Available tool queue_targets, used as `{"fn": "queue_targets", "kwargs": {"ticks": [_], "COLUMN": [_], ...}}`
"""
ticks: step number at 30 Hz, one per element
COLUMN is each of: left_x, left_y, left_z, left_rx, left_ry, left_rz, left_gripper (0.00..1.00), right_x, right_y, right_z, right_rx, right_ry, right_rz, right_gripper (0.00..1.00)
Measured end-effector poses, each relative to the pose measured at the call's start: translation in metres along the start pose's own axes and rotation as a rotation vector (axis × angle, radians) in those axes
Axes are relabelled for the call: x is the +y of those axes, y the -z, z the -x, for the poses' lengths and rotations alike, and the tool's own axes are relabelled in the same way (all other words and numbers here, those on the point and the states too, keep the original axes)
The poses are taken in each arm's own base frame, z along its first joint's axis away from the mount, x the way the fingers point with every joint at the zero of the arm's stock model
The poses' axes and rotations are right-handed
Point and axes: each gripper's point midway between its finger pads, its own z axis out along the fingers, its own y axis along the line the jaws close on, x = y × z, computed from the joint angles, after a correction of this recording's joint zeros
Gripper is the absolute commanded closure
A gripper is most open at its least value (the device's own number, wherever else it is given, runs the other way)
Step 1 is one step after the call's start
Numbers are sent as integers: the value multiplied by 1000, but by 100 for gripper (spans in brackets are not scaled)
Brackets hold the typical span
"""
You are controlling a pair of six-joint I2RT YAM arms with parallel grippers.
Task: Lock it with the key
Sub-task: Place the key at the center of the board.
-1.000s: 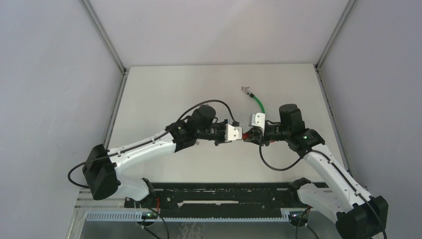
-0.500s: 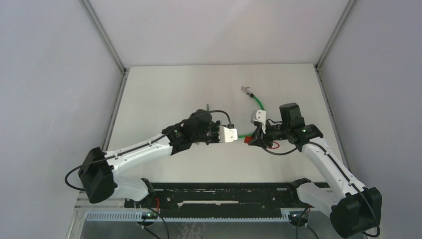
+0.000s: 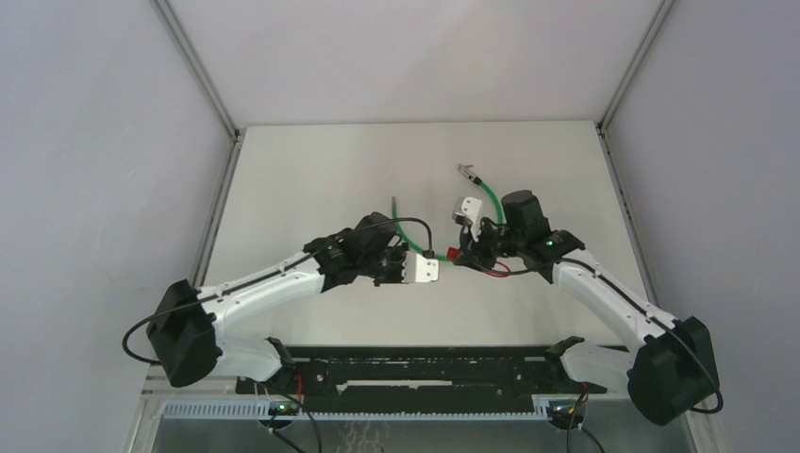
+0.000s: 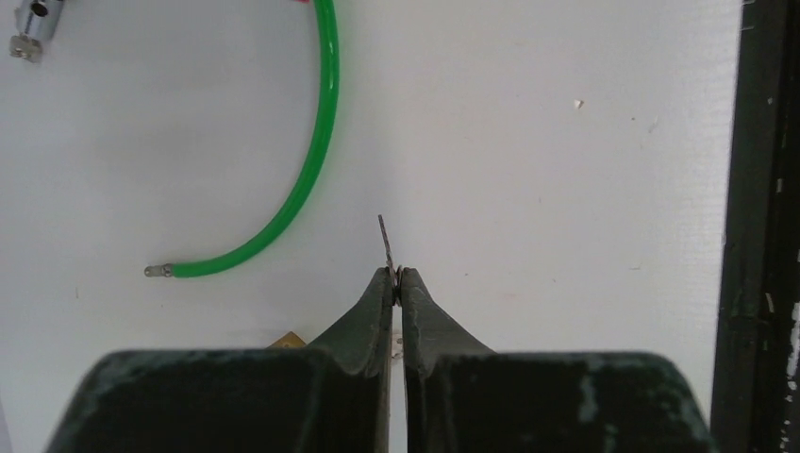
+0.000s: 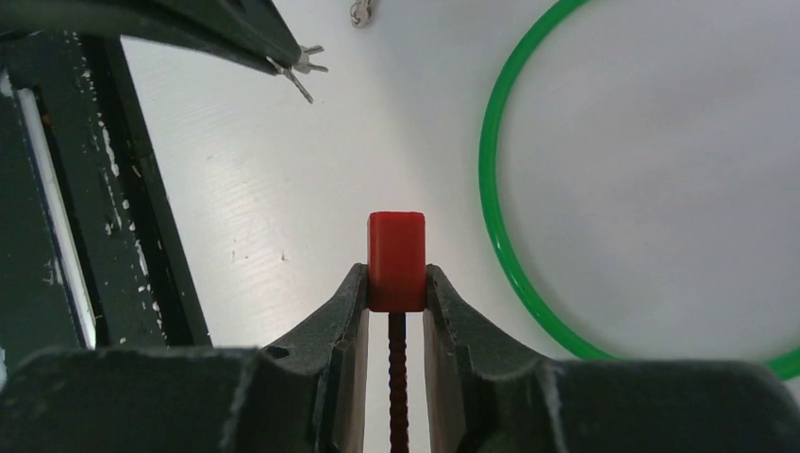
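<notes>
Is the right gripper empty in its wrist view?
No, the right gripper is shut on the red lock, held between its two fingers.

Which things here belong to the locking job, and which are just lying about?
Job:
- key, in the left claw
- red lock, in the right claw
- green cable

Lying about:
- black rail at the near edge

Top camera's perched high behind both arm bases, looking down and forward across the whole table (image 3: 311, 179). Left wrist camera hugs the left fingers (image 4: 368, 316), very close, aimed onto the table. Right wrist camera, same deal over the right fingers (image 5: 341, 330). All 3 views share the green cable (image 3: 490, 195), and the right wrist view catches the key (image 5: 302, 68) top left.
</notes>
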Motion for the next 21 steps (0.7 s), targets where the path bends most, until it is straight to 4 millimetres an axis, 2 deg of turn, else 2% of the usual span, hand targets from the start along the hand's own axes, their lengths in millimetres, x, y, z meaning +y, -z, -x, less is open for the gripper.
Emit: {"fn": "queue_targets", "kwargs": {"ticks": [3, 9, 16, 21], "left_x": [-2, 0, 11, 7], "left_y": [-14, -47, -64, -77], "left_z": [-13, -45, -53, -60], "left_rx": [48, 166, 194, 225], "left_ry": [-13, -5, 6, 11], "left_rz": [-20, -25, 32, 35], "left_gripper": [91, 90, 86, 83], "right_x": [-4, -17, -33, -42], "right_y": [-13, -13, -3, 3], "right_z": [-5, -3, -3, -4], "right_rx": [31, 28, 9, 4], "right_ry": [-33, -43, -83, -103], "right_rz": [-17, -84, -140, -168], "right_gripper": [100, 100, 100, 100]}}
